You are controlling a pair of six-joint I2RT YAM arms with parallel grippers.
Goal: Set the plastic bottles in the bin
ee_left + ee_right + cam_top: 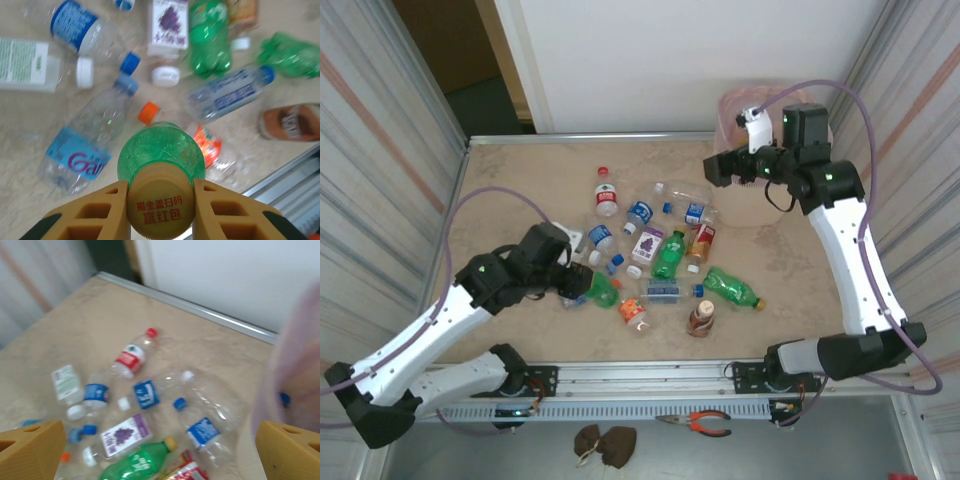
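From the top camera, the plastic bottles [665, 255] lay strewn across the middle of the tabletop [520, 190], clear, green and brown, with blue, red and white caps. The bin [735, 105], lined in pink, stood at the far right corner; what it held could not be made out. The left arm reached low to the heap, the left tool [582, 283] closed on the cap end of a green bottle [605, 291]. The right arm stretched forward, the right tool [718, 168] hanging just beside the bin.

At the left wrist, the green bottle [162, 150] was pinched by its yellow cap [160, 207] between both orange fingers [100, 210], other bottles lying beyond it.

At the right wrist, the right tool [161, 440] gaped wide with nothing in it, bottles below and the bin [295, 355] at the right
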